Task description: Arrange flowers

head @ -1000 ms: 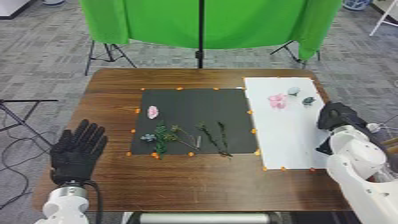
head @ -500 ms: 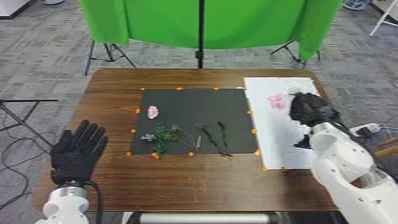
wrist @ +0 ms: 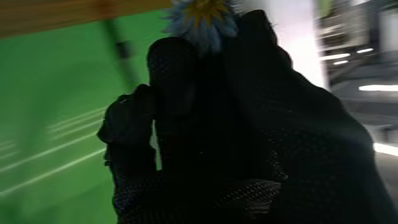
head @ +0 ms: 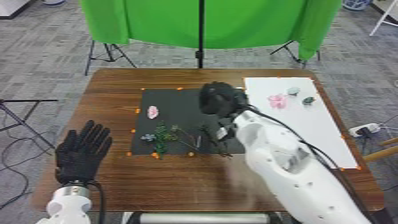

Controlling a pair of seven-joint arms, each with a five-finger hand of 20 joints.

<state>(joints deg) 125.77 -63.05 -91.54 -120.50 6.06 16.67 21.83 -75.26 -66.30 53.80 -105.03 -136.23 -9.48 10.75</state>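
A robot's left hand (head: pixel 80 162) lies open, palm up with straight fingers, over the near left of a brown wooden table (head: pixel 178 187). Beyond it, a black sheet (head: pixel 182 109) serves as flat holder for green leafy sprigs (head: pixel 161 142), a small blue flower (head: pixel 148 137) and, farther back, a pink flower (head: pixel 153 112). Over that sheet's far right part, the right hand (head: pixel 218 100) pinches a pale blue, yellow-centered flower (wrist: pixel 209 20) between thumb and fingertips. The arrangement appears to be in its carrying stage; next, the hand must lower the bloom to its chosen spot and release without crushing petals, though which spot cannot be told. To the right, the far part of a white sheet (head: pixel 322 127) bears a pink blossom (head: pixel 278 101), a pale green piece (head: pixel 294 91) and a dark green one (head: pixel 308 100).
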